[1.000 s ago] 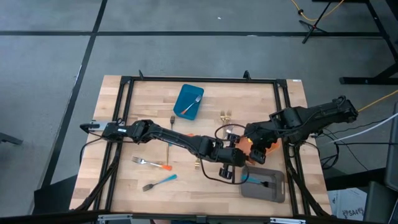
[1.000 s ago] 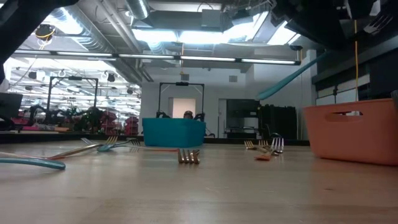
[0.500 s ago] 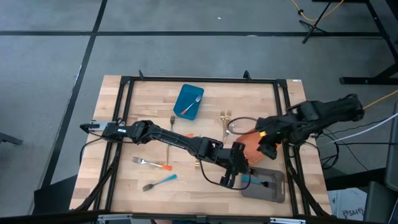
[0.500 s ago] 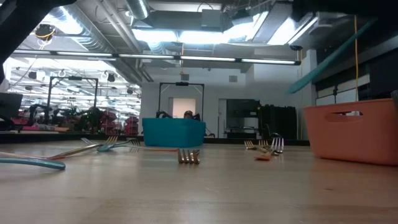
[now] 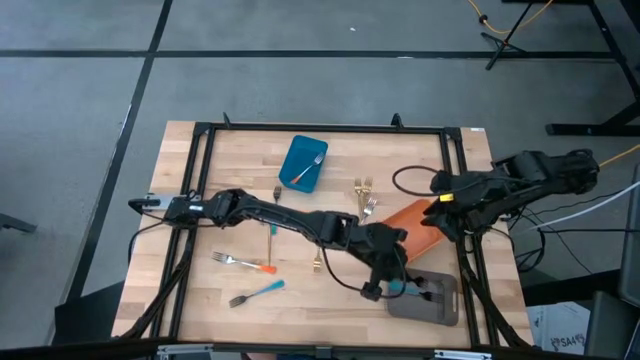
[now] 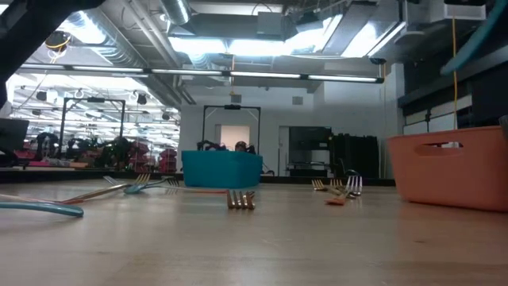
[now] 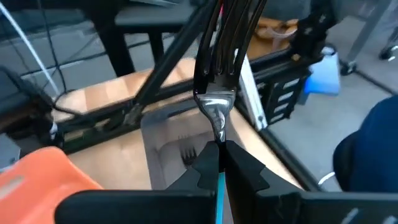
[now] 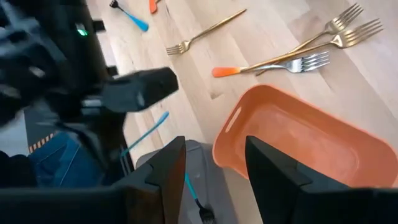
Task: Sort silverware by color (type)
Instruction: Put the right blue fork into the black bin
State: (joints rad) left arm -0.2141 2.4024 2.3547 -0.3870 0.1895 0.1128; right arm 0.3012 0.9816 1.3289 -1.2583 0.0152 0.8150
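Observation:
My left gripper [image 5: 392,284] hangs above the grey container [image 5: 440,305] at the near right, shut on a blue-handled fork [image 7: 217,118]. The fork's metal head juts out past the fingertips, and its handle [image 6: 476,40] shows slanting in the low view. Another fork [image 7: 188,152] lies inside the grey container. My right gripper [image 8: 214,168] stands open and empty, raised over the right end of the orange container [image 5: 412,228]. Loose forks lie on the table: gold ones [image 5: 365,188], an orange-handled one [image 5: 240,262] and a blue-handled one [image 5: 257,292]. My left gripper pinches the fork's blue handle [image 7: 219,183] between its two fingers, just behind the metal neck. The fork lies along the fingers, its tines [image 7: 227,37] pointing on ahead of them. It is lifted clear, above the grey container.
A blue container [image 5: 303,163] with one fork in it stands at the far middle. A gold fork [image 5: 277,190] and another [image 5: 318,262] lie near the left arm. A black frame [image 5: 200,180] runs round the tabletop. Bare wood lies at the near left.
My left gripper has carried the blue fork toward the table's near right, up over the grey container, and its wrist has tipped upward. My right gripper has drawn back toward the right edge and risen, uncovering the orange container.

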